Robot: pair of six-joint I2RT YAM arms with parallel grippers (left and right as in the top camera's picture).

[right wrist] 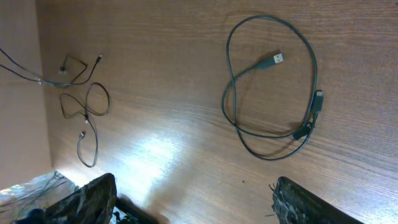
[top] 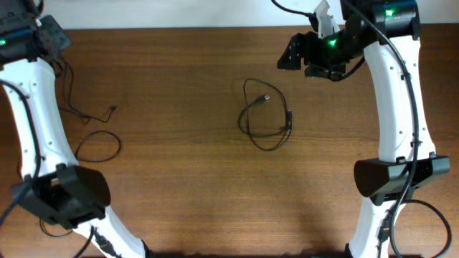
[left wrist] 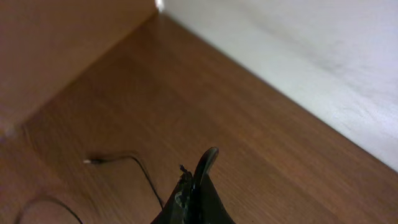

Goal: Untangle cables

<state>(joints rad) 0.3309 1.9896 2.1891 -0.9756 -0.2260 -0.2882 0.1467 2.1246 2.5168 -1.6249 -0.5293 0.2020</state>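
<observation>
The wooden table [top: 179, 208] carries two separate groups of cord. The right gripper [right wrist: 194, 186] hangs over the far right part of the table, its fingers spread wide with nothing between them. The left gripper [left wrist: 202, 177] sits at the far left corner with its fingers pressed together — a thin cord runs up beside them, but I cannot tell whether it is pinched.

The centre cable [top: 287, 118] lies alone mid-table in a loose loop that crosses itself, well apart from the left cables [right wrist: 86, 114] near the table's left edge. The step in hand looks like the left gripper's work on the left cables.

To untangle the centre loop well, I would come down on a single strand away from the crossing, or on the flat plug [right wrist: 277, 59] lying inside the loop, with the fingers straddling the cord. Then I would draw that end out through the loop rather than lift the whole bundle, which would likely tighten the crossing.
</observation>
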